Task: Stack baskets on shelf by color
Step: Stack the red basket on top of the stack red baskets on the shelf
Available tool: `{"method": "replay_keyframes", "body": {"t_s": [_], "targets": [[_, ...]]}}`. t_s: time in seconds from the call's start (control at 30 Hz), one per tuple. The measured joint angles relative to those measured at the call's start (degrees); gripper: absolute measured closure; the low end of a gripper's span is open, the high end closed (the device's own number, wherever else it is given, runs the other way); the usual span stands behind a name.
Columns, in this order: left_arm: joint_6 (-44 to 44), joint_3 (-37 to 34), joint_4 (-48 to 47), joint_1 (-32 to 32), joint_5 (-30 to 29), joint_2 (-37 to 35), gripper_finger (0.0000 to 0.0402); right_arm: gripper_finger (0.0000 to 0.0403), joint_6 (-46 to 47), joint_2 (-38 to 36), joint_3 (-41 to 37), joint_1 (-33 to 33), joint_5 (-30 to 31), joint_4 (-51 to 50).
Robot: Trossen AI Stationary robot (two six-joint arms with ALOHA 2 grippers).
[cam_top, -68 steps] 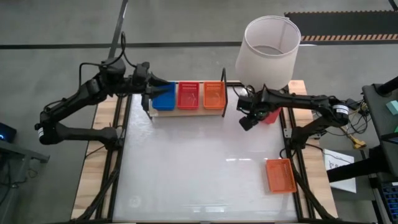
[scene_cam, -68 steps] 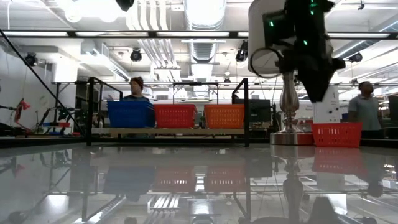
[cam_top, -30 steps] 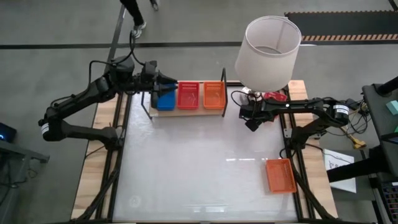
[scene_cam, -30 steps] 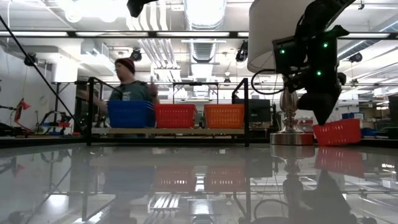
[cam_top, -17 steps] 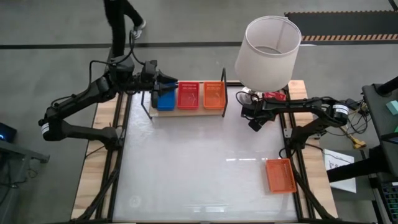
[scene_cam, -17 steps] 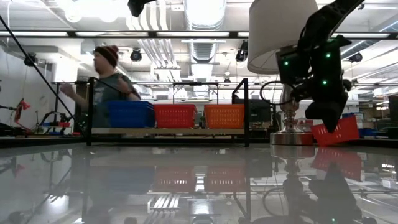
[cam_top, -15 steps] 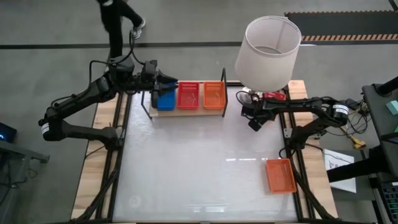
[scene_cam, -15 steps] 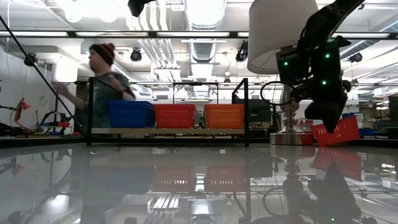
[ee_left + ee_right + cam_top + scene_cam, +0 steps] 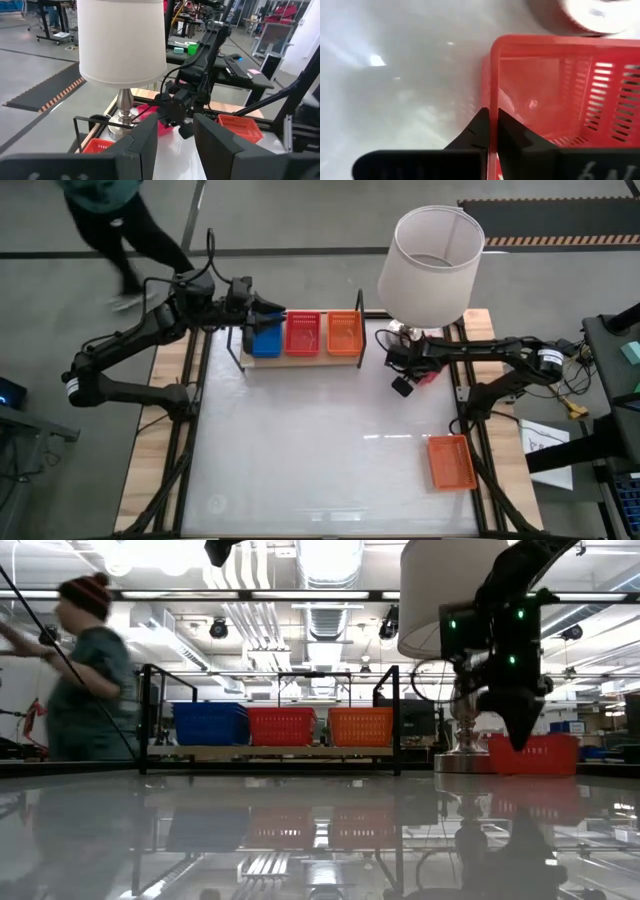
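— What stands around the right gripper [image 9: 403,370]?

— A lamp with a white shade [image 9: 432,252] rises at the far right corner of the bench [image 9: 320,450], and its metal base [image 9: 467,758] sits just beside a red basket [image 9: 533,754]. The shade overhangs the basket, so from above only a sliver of red shows past the arm. A person [image 9: 88,675] walks behind the bench on the left.

— How many baskets can you count?

— On the shelf [image 9: 300,360] three stacks in a row: blue [image 9: 265,340], red [image 9: 303,332], orange [image 9: 344,330] — how many are nested in each I cannot tell. Then the red basket by the lamp, and one orange basket [image 9: 451,462] lying alone near the bench's front right corner, well apart from everything else. So five places where baskets show.

— And the jaws?

— The right gripper's jaws are clenched on the near rim of the red basket by the lamp; the wrist view shows the two dark fingers [image 9: 481,131] pinched tight on the thin red wall. The basket looks level, next to the lamp base.

— The left?

— The left gripper [image 9: 268,313] hangs over the blue stack at the shelf's left end, jaws only partly open, with nothing between them.
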Motion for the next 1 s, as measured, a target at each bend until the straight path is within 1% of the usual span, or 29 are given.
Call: {"method": "replay_keyframes", "body": {"t_s": [0.13,0.27,0.37,0.5,0.6,0.67,0.77,0.87,1.0], "targets": [[-1.8,0.0,0.2,-0.3,0.0,-0.4,0.0292,0.0393,1.8,-1.3,3.1,4.7,-5.3,-0.2],[-2.8,0.0,1.9,-1.9,0.0,-0.9,0.0292,0.0393,3.9,-1.6,7.8,12.1,-8.5,-0.6],[-4.8,0.0,3.4,-2.9,0.1,-1.4,0.0292,0.0394,3.1,-1.6,12.8,19.1,-9.8,-0.6],[-7.3,0.0,5.1,-3.9,0.0,-1.8,0.0292,0.0394,0.2,-1.6,20.6,28.0,-9.8,-0.6],[-9.2,0.0,6.1,-4.1,0.0,-2.0,0.0292,0.0394,-2.0,-0.5,27.3,32.8,-9.5,-0.5],[-9.3,0.0,6.1,-4.0,0.0,-2.0,0.0292,0.0394,-2.7,1.4,31.8,34.3,-7.8,-0.3],[-9.3,0.0,6.2,-4.0,0.0,-2.2,0.0292,0.0394,-6.0,6.1,39.0,34.4,-5.4,0.1],[-9.3,0.0,8.2,-4.0,0.0,-2.3,0.0292,0.0394,-11.2,12.2,46.4,33.3,-2.6,-0.1],[-9.3,0.1,11.0,-4.0,0.0,-3.1,0.0292,0.0394,-17.1,20.6,56.7,29.9,-1.7,-1.5]]}}
